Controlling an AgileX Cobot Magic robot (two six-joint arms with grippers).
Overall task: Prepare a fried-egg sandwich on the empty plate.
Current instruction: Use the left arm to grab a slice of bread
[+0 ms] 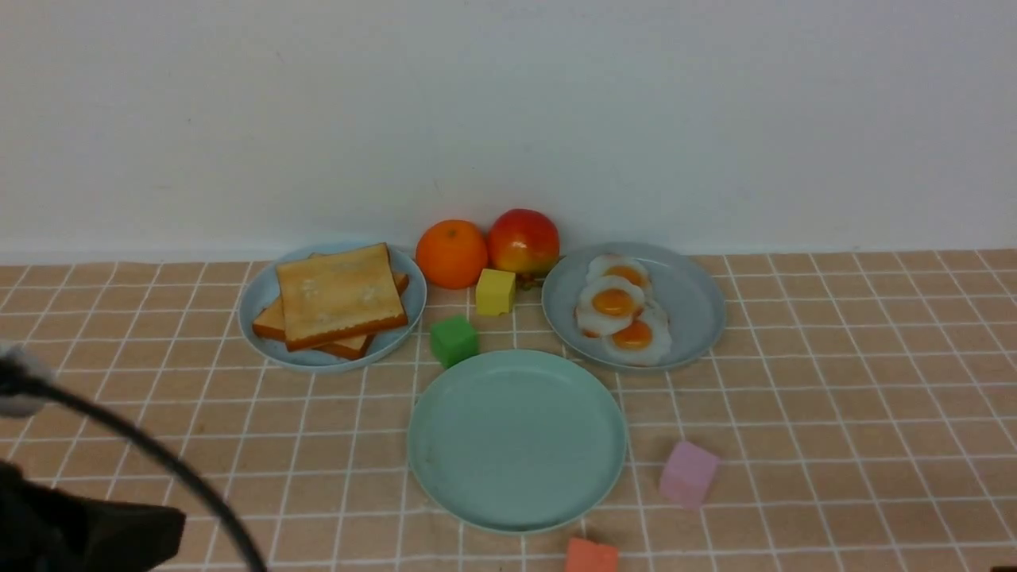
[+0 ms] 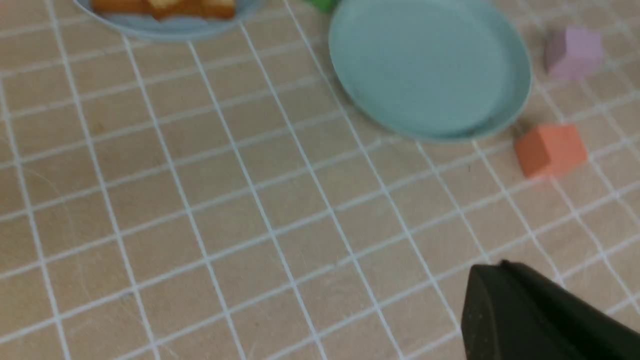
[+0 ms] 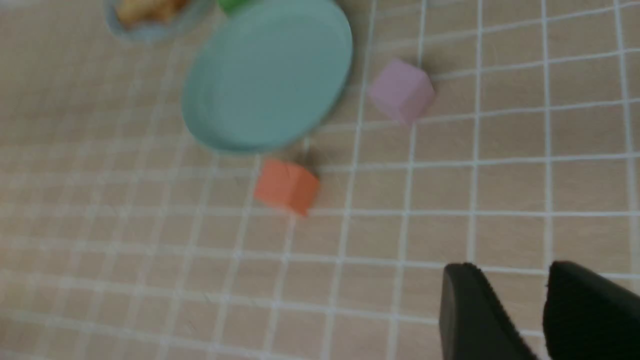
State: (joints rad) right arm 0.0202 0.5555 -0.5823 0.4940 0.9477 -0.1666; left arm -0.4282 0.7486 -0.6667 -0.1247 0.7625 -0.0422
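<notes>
Mint-green plate (image 1: 516, 441) sits empty, lower centre of your front frame, well apart from both grippers. Left gripper (image 2: 500, 285) is closed on nothing; right gripper (image 3: 515, 280) is part-open and empty. Only your front view shows the fried eggs (image 1: 616, 306), right of centre, with toast (image 1: 342, 295) left of centre.

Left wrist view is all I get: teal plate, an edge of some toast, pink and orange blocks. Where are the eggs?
Observer: Three fried eggs lie on a grey-blue plate, behind the teal plate and to its right.
Operator: And how much toast is there?
Observer: The toast is a crooked stack of at least two slices on a light blue plate, behind the teal plate and to its left.
</notes>
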